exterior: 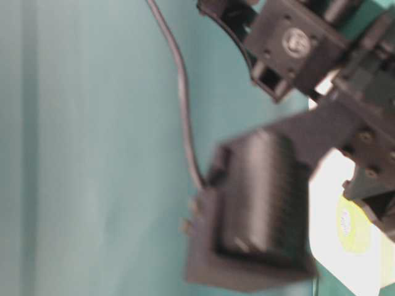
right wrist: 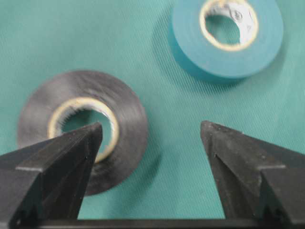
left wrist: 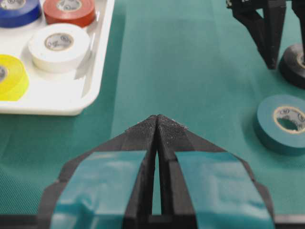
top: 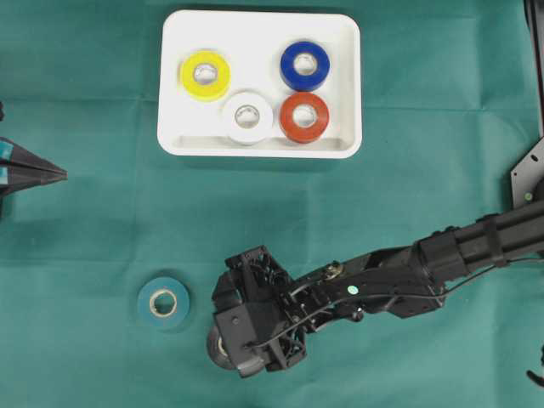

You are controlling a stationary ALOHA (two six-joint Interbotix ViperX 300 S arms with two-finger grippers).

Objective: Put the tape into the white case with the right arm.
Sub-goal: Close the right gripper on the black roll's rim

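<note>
A black tape roll (right wrist: 81, 129) lies flat on the green cloth, with a teal roll (right wrist: 228, 36) just beyond it. My right gripper (right wrist: 151, 128) hovers over them, open; one fingertip is over the black roll's core hole, the other over bare cloth, and nothing is held. From overhead the black roll (top: 218, 347) peeks out under the right arm's wrist, and the teal roll (top: 163, 302) lies to its left. The white case (top: 255, 34) stands at the top middle. My left gripper (left wrist: 157, 117) rests shut and empty at the left edge.
The case holds a yellow roll (top: 205, 75), a blue roll (top: 305, 65), a white roll (top: 247, 116) and a red roll (top: 303, 116). Green cloth (top: 102, 238) covers the table. The table-level view is mostly filled by the blurred right arm.
</note>
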